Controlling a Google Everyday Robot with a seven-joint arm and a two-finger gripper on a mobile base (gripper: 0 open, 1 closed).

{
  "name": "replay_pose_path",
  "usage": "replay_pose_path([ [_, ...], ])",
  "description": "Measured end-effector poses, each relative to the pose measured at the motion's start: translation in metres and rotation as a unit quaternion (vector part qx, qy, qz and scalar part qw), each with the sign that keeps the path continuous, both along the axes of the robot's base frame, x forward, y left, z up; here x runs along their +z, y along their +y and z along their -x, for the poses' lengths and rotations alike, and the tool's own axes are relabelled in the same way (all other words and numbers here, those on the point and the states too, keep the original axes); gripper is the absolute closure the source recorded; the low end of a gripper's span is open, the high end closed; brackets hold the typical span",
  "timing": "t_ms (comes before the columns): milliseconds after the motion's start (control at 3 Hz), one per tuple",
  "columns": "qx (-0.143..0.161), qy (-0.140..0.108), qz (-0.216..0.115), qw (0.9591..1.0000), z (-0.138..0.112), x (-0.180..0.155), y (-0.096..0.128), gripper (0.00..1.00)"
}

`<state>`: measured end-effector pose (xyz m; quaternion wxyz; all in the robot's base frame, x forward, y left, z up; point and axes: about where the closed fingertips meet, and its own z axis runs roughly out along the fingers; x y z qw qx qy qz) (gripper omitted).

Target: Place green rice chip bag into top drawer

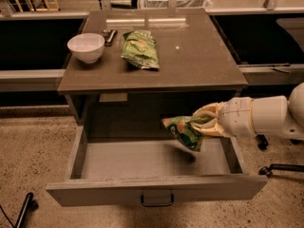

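The green rice chip bag (185, 131) is bright green with a dark band. It hangs tilted in the air over the right half of the open top drawer (156, 191). My gripper (205, 123) reaches in from the right and is opening at the bag's upper right end, below the table's front edge. The drawer is pulled fully out, wide and grey, with a dark loop handle (156, 201) on its front. The bag casts a shadow on the drawer floor.
On the table top (190, 61) lie a paler flat green bag (140, 49), a white bowl (86, 47) and a small dark object (109, 34) behind it. My white arm (266, 118) crosses the drawer's right side. Chair wheels (275, 167) stand on the floor at right.
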<state>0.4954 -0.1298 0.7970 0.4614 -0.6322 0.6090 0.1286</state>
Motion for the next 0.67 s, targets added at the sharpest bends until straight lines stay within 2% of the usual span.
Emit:
replay_pose_path([
  [667,0.0,0.0,0.0,1.0,0.0,0.0,0.0001,0.31],
])
